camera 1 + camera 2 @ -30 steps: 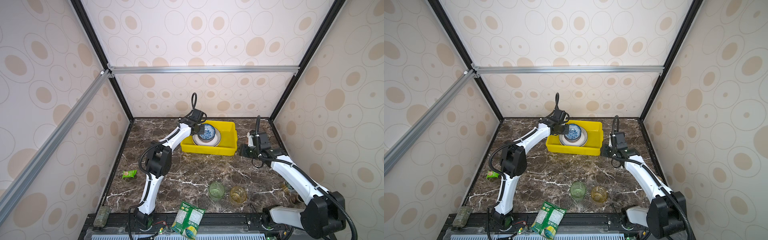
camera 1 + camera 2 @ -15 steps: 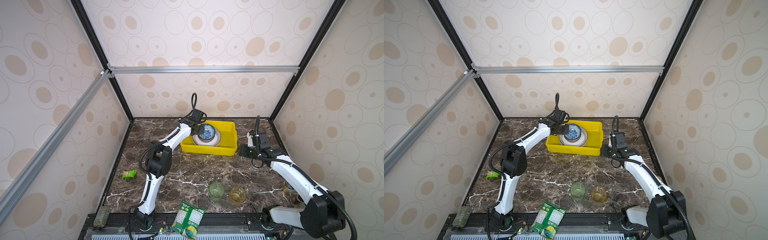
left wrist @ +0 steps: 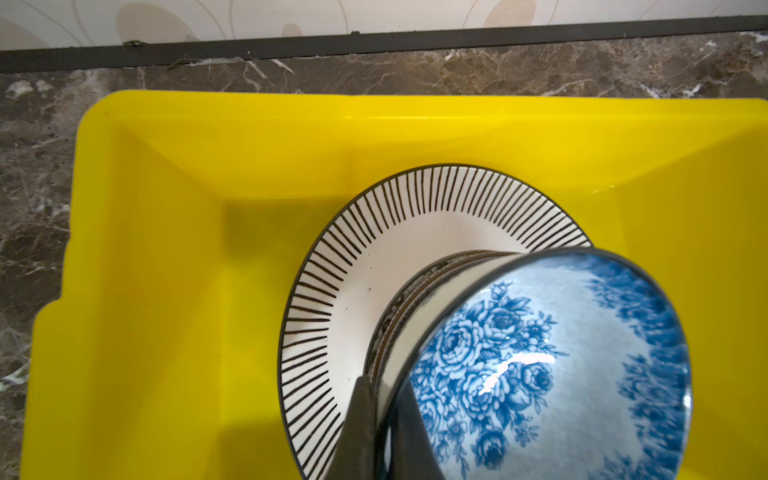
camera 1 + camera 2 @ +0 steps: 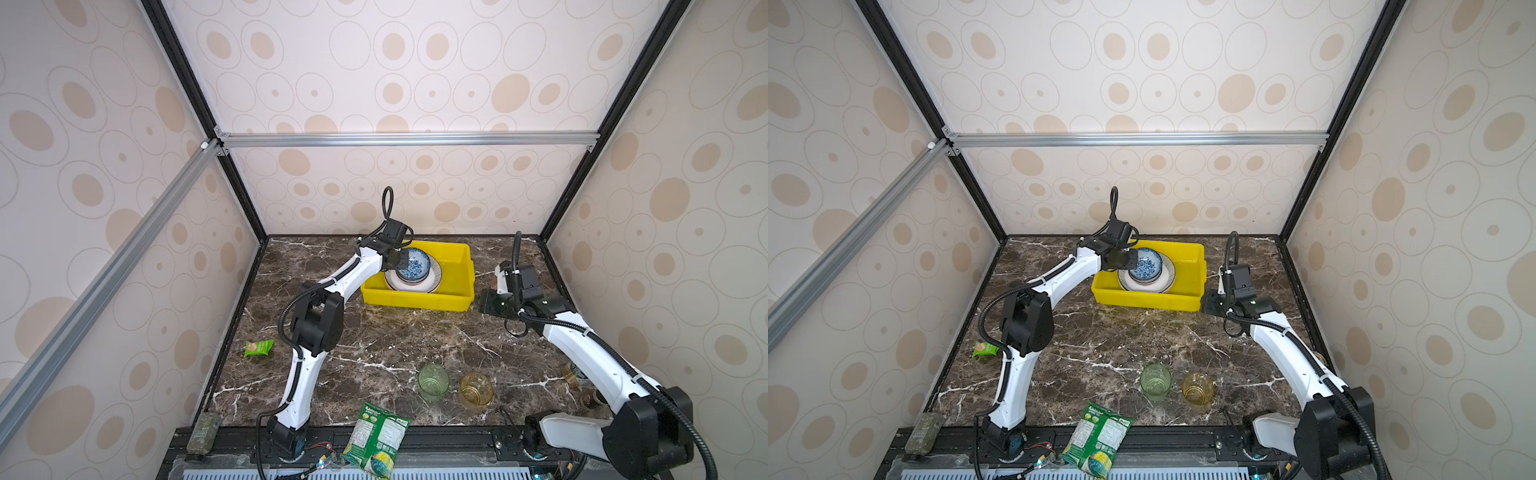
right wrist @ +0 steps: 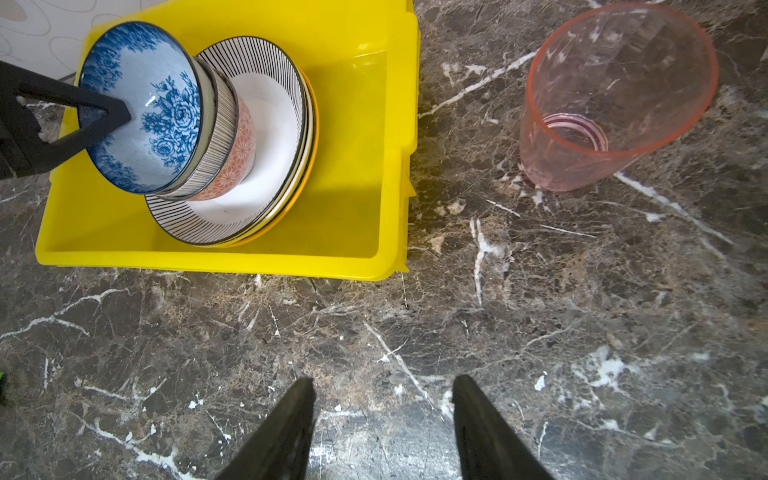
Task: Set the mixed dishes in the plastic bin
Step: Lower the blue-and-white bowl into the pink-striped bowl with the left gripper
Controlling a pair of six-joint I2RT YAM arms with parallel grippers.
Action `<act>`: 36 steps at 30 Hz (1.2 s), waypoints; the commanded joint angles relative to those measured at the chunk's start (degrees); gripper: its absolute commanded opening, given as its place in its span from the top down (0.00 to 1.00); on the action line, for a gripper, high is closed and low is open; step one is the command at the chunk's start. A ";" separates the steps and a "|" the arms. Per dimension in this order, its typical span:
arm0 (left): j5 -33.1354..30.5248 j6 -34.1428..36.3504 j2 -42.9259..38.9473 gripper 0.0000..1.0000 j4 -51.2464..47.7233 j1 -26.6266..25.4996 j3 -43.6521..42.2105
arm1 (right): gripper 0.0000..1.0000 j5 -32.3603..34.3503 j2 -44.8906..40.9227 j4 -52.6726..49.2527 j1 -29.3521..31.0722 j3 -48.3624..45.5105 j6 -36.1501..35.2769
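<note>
Left gripper (image 3: 384,382) clamps the rim of the blue floral bowl (image 3: 540,365), apparently seated atop the dish stack (image 5: 266,124) inside the yellow bin (image 5: 208,262). Right gripper (image 5: 383,379) jaws stand apart, empty, over the tabletop (image 5: 498,291).

Stacked patterned ceramic bowls and plates (image 4: 415,268) crowd the left part of the bright yellow rectangular plastic bin (image 4: 455,270); its right part lies bare.

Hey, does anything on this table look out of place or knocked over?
The large green snack packet hangs over the front edge of the table onto the black rail, half off the marble. Nothing looks spilled or broken; the green tumbler and amber tumbler stand upright.
</note>
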 commanded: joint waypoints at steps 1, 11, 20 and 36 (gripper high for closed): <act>-0.13 -1.26 -1.82 0.91 2.25 0.44 -0.18 | 0.43 -0.32 -1.69 -1.25 -0.29 0.59 -0.59; 0.12 -1.88 -3.33 0.89 3.20 0.43 -2.00 | 0.43 0.06 -3.36 -2.42 -0.29 0.30 -0.74; 0.56 -2.13 -4.77 0.84 3.57 0.43 -3.98 | 0.43 0.26 -4.61 -3.50 -0.29 0.13 -0.90; -0.89 -2.15 -7.56 0.84 3.94 0.43 -5.82 | 0.43 -0.27 -6.57 -4.43 -0.29 -0.49 -0.60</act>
